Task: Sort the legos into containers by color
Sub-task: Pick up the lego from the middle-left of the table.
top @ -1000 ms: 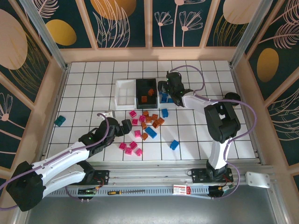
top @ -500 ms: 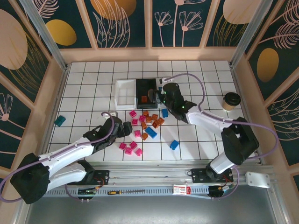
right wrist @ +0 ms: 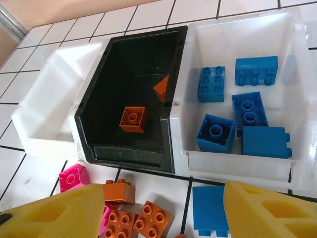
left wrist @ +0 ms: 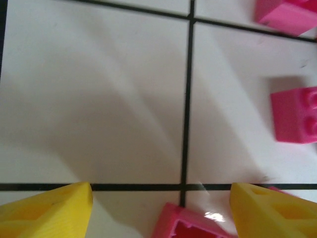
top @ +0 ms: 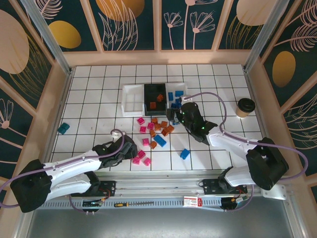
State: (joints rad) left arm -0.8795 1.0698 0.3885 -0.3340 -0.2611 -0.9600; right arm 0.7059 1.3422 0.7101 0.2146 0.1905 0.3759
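Observation:
Loose legos lie mid-table: pink ones point(top: 143, 129), orange ones point(top: 163, 125) and blue ones point(top: 159, 140). The containers stand in a row behind them: a white tray point(top: 132, 99) with no bricks, a black tray point(top: 155, 97) holding two orange bricks point(right wrist: 132, 119), and a white tray point(top: 181, 87) holding several blue bricks point(right wrist: 252, 70). My left gripper point(top: 131, 148) is low over the front pink bricks, jaws open around a pink brick point(left wrist: 190, 225). My right gripper point(right wrist: 163, 191) hovers open over orange bricks point(right wrist: 152, 218) and a blue brick point(right wrist: 210, 208), holding nothing.
A teal block point(top: 63, 129) lies alone at the left. A tan paper cup with a dark lid point(top: 244, 106) stands at the right. Wooden walls and metal posts ring the tiled table. One blue brick point(top: 184, 153) sits apart near the front.
My left gripper slid toward the front pink bricks and its jaws narrowed. My right arm drew back from the right white tray to above the pile.

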